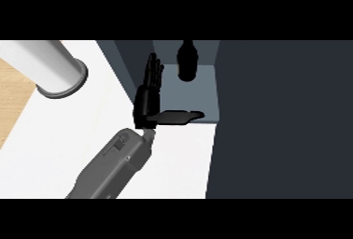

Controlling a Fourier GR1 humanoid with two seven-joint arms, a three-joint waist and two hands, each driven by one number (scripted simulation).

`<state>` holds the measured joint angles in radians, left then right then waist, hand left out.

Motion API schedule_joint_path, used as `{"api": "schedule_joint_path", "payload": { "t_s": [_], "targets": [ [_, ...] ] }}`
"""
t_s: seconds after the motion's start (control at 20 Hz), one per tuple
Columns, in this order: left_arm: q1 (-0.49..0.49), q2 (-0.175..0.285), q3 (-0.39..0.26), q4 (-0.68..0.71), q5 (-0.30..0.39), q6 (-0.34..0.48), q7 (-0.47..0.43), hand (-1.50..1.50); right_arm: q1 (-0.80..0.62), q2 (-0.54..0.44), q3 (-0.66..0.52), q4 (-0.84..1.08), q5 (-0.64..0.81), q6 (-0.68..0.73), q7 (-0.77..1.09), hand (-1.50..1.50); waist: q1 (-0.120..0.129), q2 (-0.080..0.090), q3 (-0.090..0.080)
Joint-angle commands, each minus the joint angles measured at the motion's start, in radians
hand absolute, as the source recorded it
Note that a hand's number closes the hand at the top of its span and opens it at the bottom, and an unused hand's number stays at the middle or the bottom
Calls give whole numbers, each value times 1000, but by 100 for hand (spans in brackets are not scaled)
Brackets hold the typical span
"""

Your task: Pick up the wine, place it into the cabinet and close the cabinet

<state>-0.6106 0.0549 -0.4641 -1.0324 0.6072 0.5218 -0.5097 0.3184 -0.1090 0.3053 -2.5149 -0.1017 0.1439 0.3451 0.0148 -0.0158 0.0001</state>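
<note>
Wine (187, 59) inside cabinet (198, 93) | left hand (146, 99) released, fingers straight | white counter (62, 140), wood floor (14, 93)

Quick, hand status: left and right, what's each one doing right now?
Left hand: open, fingers straight, holding nothing; the wine bottle sits apart in the cabinet.
Right hand: not in view.

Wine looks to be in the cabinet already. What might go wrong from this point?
1. The left hand, open, reaches into the cabinet, its fingers close to the wine but apart from it. A sideways move on the way out might tip the bottle.
2. The cabinet is not yet closed. Swinging the door before the hand is out could trap it.
</note>
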Motion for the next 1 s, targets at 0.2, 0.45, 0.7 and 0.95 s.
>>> {"api": "schedule_joint_path", "payload": {
  "t_s": [0.2, 0.45, 0.7, 0.95],
  "targets": [
    [291, 83, -117, -354, -49, 28, 31, -150, 35, -21, 10, -237, -44, -32, 114, -150, -6, 5, -1],
    [443, 69, -187, -523, -103, 102, 12, -150, -19, -31, 18, -205, -8, -40, 135, -150, -10, 10, -1],
    [487, 130, -219, -634, -146, 142, 58, -150, 10, -162, 66, -191, -46, 106, 148, 150, -12, 9, 0],
    [623, 264, -183, -788, -116, 91, 56, -150, 72, -208, 179, -179, -138, 202, 116, 150, -4, 8, 0]
  ]
}}
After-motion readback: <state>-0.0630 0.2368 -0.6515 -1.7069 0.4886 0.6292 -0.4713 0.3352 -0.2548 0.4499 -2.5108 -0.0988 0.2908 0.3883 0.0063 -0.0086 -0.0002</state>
